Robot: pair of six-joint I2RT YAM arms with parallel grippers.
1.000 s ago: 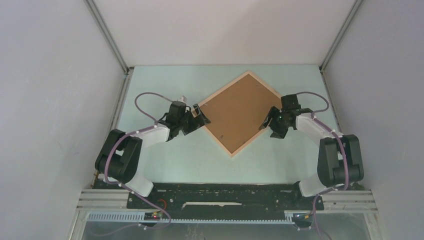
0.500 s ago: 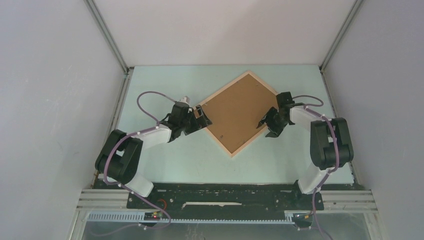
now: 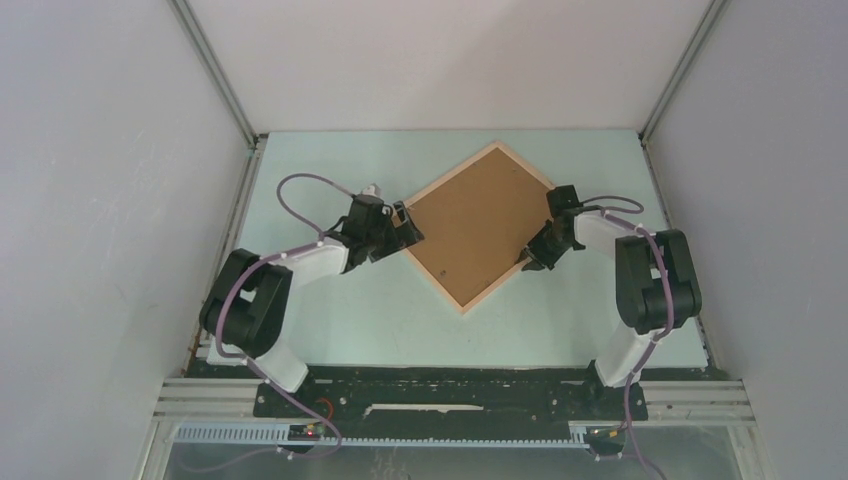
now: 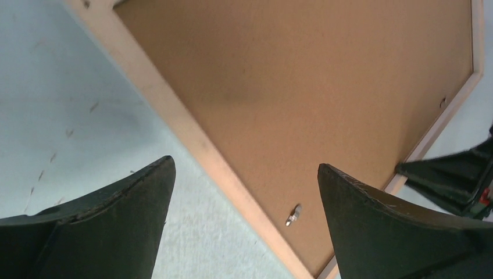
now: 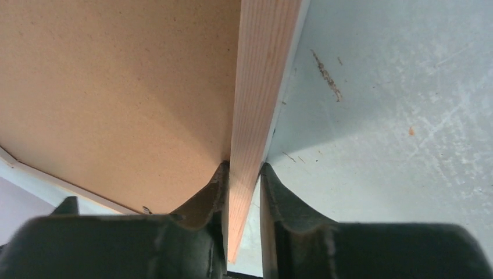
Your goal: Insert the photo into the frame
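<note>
Contents first: the frame (image 5: 260, 75) is holding the brown backing board (image 3: 478, 225), which sits inside the light wood rim and fills it edge to edge, plain side up. The whole thing lies on the pale green table (image 3: 330, 170), roughly mid-table between the two arms. From above it's turned like a diamond, with one corner aimed at the far wall and the opposite one back toward the arm bases. The other two corners point out at the grippers. The sides look close to equal from that angle, so I can't tell which way the long axis runs.

Right gripper (image 5: 243, 168) is pinched onto the frame's right-hand edge — one finger inside against the board, the other on the outer face of the wood strip. Left gripper (image 4: 244, 165) hangs by the left corner with its jaws spread wide, holding nothing. There's a small metal tab (image 4: 293, 215) on the board near the rim.
</note>
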